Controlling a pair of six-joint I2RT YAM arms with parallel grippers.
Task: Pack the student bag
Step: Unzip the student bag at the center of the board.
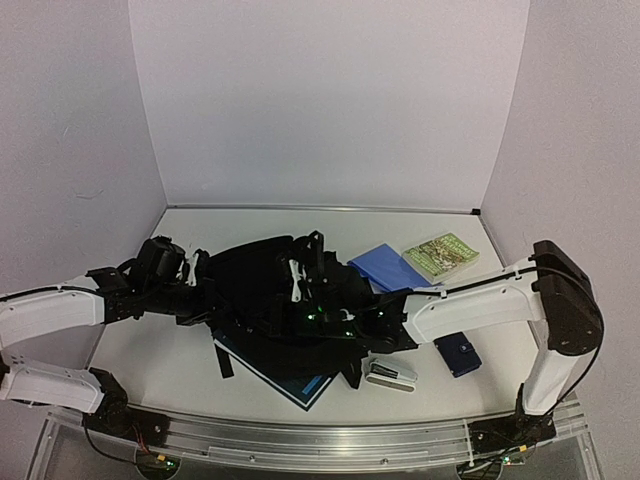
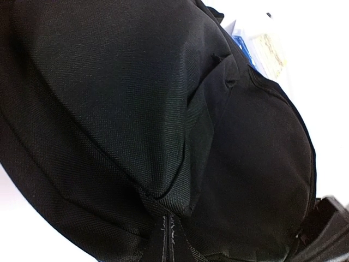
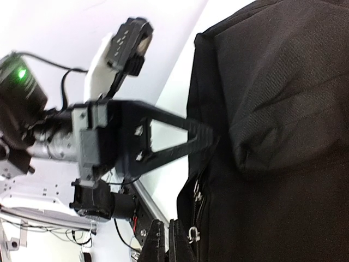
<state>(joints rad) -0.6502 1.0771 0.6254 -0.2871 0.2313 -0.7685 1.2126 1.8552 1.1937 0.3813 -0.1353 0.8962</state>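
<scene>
Top camera looks down from behind; both wrist cameras, apparently, crowd the student bag point(image 1: 262, 282).

No word, number or brand can be read in any view. The green book point(image 1: 441, 256), just to the far right of the black bag point(image 1: 255, 280), has a printed cover, but its print is too small to make out. The dark blue case point(image 1: 458, 354), to the near right of the bag, carries a pale mark that is blurred beyond reading.
</scene>
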